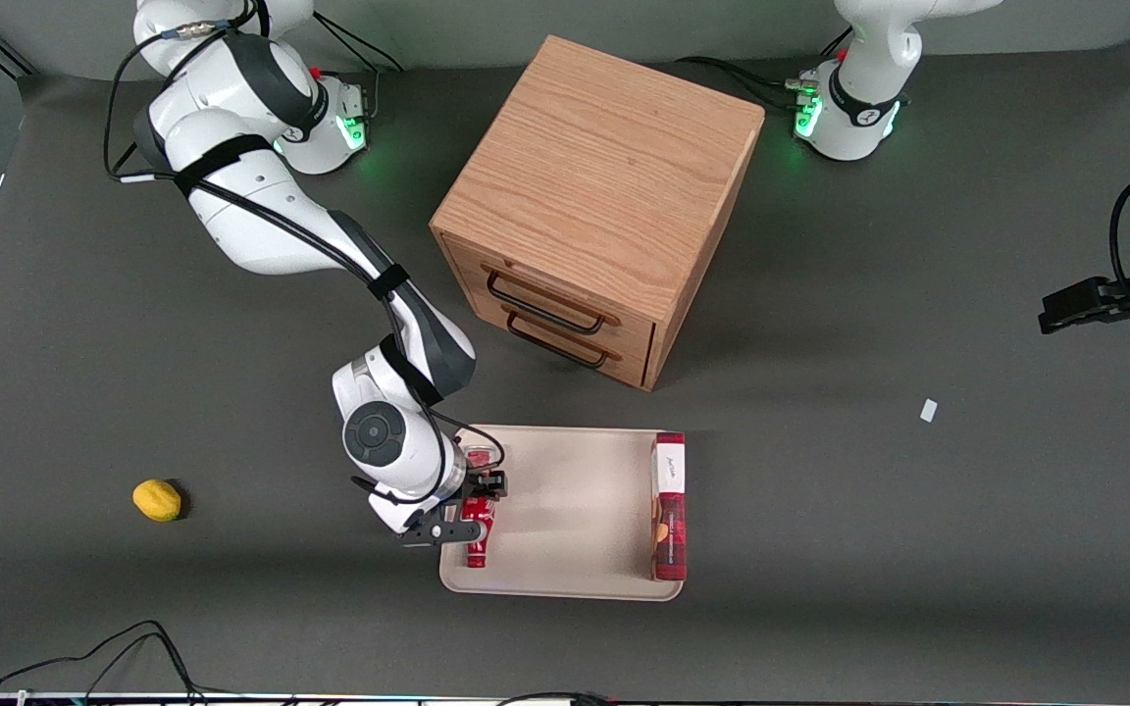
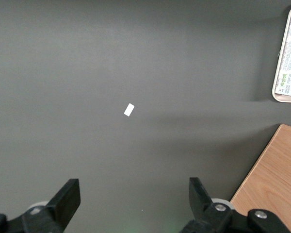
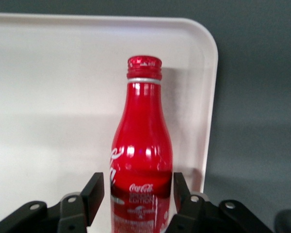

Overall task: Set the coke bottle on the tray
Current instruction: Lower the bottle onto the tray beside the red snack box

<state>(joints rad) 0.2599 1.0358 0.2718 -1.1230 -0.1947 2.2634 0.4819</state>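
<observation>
Lying flat inside the beige tray (image 1: 575, 490), coke bottle (image 3: 141, 160) close to the rim at the working arm's end; gripper (image 3: 138, 196) fingers straddling its lower body, contact unclear; red snack box (image 1: 669, 505) along the tray's parked-arm end.

The tray (image 1: 565, 490) is occupied along 2 edges: the coke bottle (image 1: 478, 534) lies by the rim toward the working arm's end, flanked by the claw (image 1: 467, 510) with a narrow gap seen at each finger, and a flat red box (image 1: 669, 506) lies along the edge toward the parked arm's end. Bare tray floor is left between them. A wooden drawer cabinet (image 1: 596, 206) stands farther from the front camera, apart from the tray. A lemon (image 1: 157, 499) sits well apart on the desk (image 1: 918, 549).
</observation>
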